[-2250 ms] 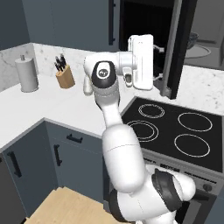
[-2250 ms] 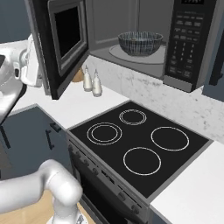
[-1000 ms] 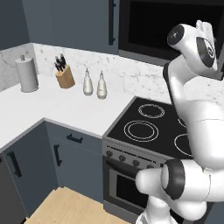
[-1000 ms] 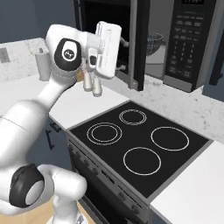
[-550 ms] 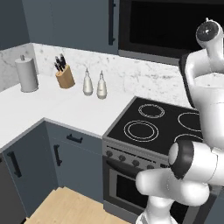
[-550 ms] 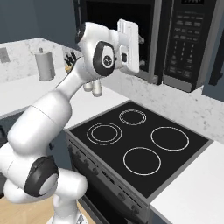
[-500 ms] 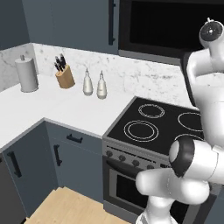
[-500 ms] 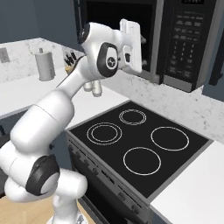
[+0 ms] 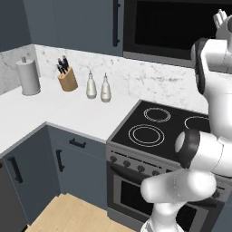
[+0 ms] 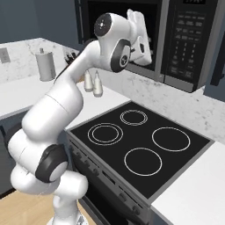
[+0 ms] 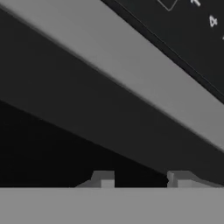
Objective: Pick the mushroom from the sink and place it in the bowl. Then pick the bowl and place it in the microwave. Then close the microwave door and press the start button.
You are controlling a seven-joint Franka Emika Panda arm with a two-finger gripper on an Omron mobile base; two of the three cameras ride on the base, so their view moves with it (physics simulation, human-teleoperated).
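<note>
- No brand name or readable word anywhere; pale marks on the black keypad panel [image 10: 185, 41] at the right of the large black wall-mounted microwave [image 10: 145, 26] too small to read in the right base view.
- In the hand view, a few pale keypad marks at the top right on a black surface, one legible as the digit 4.
- Wide black microwave door with dark glass window [image 9: 174, 29] swung shut, flush with the frame in the left base view; interior hidden behind it, so bowl and mushroom not to be located.
- White two-finger gripper [image 10: 135, 19] raised against the upper door face in the right base view, just left of the keypad panel; contact not to be judged.
- Fingertips [image 11: 103, 178] partly apart in the hand view, nothing between them; whether released or clenching cannot be told.
- Hand view: diagonal grey band between black surfaces, very close.
- Both base views: black glass cooktop with white rings [image 9: 166, 126] (all four in view only in the right one), oven front with knobs [image 9: 136, 168] beneath it, white paper-towel roll on a stand [image 9: 27, 77], wooden knife block with dark handles [image 9: 66, 78], two pale shaker bottles [image 9: 98, 86] side by side on the white countertop [image 9: 54, 111].
- Right base view alone: a wall outlet [image 10: 5, 55] at the far left.
</note>
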